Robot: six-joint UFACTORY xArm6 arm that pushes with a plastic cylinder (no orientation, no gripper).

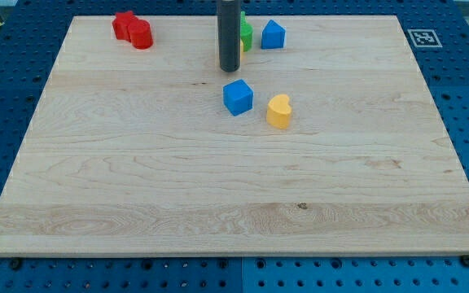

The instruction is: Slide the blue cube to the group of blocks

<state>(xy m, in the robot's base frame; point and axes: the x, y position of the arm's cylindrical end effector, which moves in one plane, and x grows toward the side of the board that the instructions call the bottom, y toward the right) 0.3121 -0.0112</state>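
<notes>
A pale wooden board (137, 163) lies on a blue pegboard bench. The small blue cube (238, 97) sits near the board's middle, just left of a yellow heart-shaped block (278, 111). My tip (230, 68), a bare rod with no pincer to open or close, stands just above the cube, towards the view's top. The likely target group, a green block (245, 34) and a blue house-shaped block (273, 34), lies beyond, so I should circle below the cube, then push straight upward.

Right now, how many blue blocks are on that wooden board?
2. A blue cube sits near the middle, beside the yellow block. A second blue block is at the view's top. The dark rod could hide more.
</notes>
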